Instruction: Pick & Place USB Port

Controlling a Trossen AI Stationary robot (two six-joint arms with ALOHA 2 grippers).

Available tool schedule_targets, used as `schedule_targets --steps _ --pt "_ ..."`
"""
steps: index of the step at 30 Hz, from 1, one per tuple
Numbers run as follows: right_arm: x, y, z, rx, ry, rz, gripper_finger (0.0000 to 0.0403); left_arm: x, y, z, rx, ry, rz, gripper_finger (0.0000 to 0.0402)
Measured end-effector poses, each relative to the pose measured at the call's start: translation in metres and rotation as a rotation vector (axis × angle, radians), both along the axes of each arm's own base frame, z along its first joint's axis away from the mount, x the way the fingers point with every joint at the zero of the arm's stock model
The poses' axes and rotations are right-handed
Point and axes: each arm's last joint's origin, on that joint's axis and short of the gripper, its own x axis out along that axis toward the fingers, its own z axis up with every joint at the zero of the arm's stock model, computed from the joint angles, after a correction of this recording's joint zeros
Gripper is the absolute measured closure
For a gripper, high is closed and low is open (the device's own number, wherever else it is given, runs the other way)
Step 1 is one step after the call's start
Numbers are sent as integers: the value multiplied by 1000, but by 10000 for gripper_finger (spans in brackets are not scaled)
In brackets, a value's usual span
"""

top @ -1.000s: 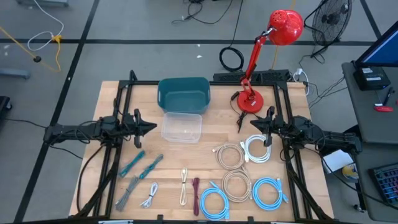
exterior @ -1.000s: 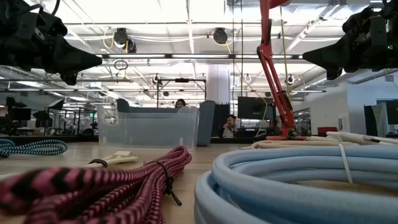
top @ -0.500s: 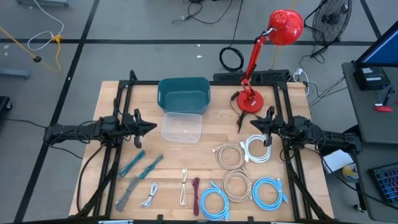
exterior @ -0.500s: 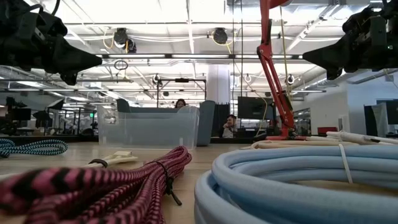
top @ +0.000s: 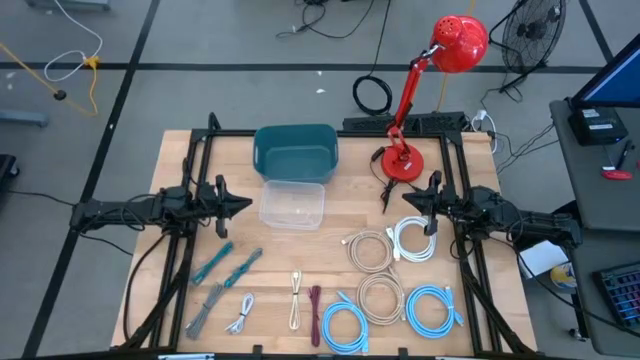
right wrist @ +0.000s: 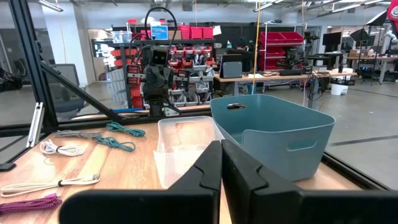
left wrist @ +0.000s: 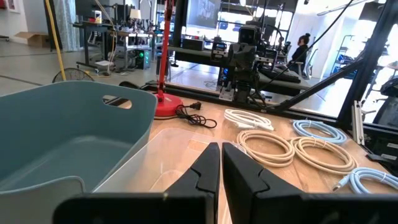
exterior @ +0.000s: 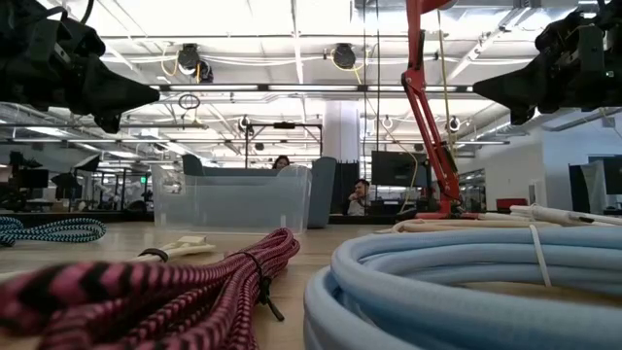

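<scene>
Several bundled cables lie along the table's near half: two teal ones (top: pixel 228 264), a grey one (top: pixel 205 308), a white one (top: pixel 240 315), a cream one (top: pixel 296 298) and a maroon one (top: pixel 315 312), which lies close to the camera in the low view (exterior: pixel 165 292). My left gripper (top: pixel 240 205) hovers shut above the table's left side, just left of the clear container (top: pixel 292 205). My right gripper (top: pixel 405 205) hovers shut on the right side, above the white coil (top: pixel 413 240). Both point toward the table's middle and hold nothing.
A teal bin (top: pixel 295 152) stands behind the clear container. A red desk lamp (top: pixel 402 160) stands at the far right. Beige coils (top: pixel 370 250) and light blue coils (top: pixel 432 305) fill the near right. Black frame rails run along both sides.
</scene>
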Motion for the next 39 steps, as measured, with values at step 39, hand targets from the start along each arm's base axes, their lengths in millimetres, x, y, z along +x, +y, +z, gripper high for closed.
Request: schedule_targets --steps 39 --pt "-29 3 63 72 -764 61 403 -44 0 89 84 -957 63 382"
